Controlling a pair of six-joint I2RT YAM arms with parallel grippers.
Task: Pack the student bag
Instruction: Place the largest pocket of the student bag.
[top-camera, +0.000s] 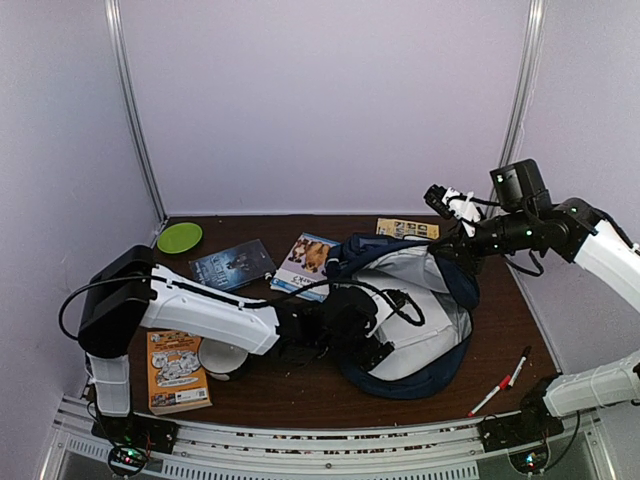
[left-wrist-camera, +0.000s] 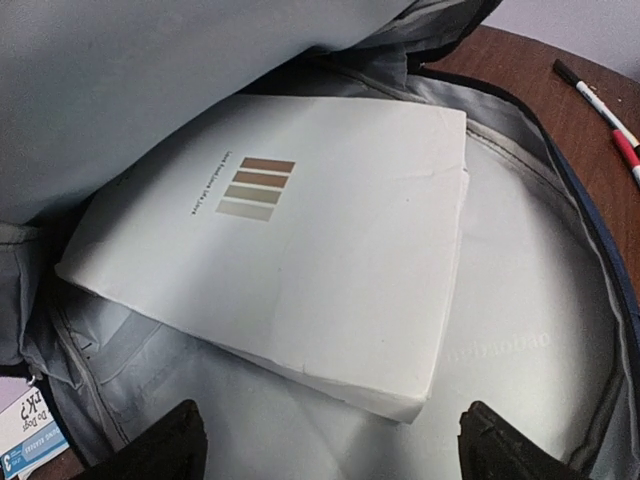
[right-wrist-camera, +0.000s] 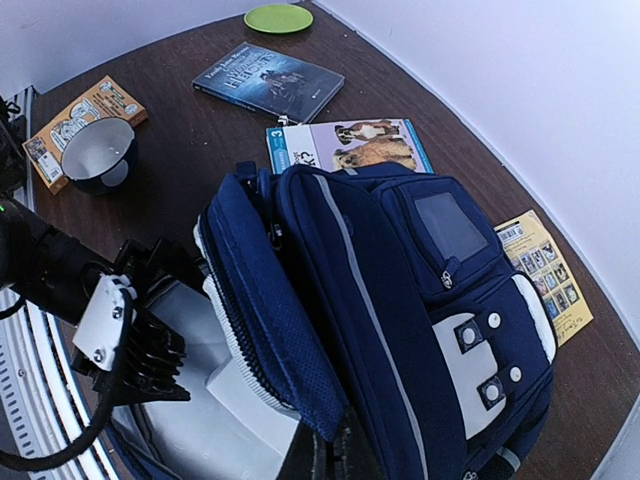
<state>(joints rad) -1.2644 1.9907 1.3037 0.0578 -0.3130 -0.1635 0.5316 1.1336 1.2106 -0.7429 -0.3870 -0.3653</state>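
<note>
Packing under way: my left pincer (left-wrist-camera: 335, 445) sits inside the mouth of the student bag (right-wrist-camera: 400, 300), jaws spread wide and gripping nothing, with a white book (left-wrist-camera: 300, 250) lying flat on the pale lining just ahead of the fingertips. My right pincer (right-wrist-camera: 330, 455), clamped shut on the bag's upper edge, holds the navy front panel lifted above the left one, so the opening gapes. By my reading, this book is delivered and the step in hand is the release. Next, the left pincer should back straight out without snagging the lining or dragging the book, then go for another item outside the bag, perhaps the dog-cover book (top-camera: 305, 262) on the table just beyond it. The right must not slacken, or the flap could drop onto my left arm.
</note>
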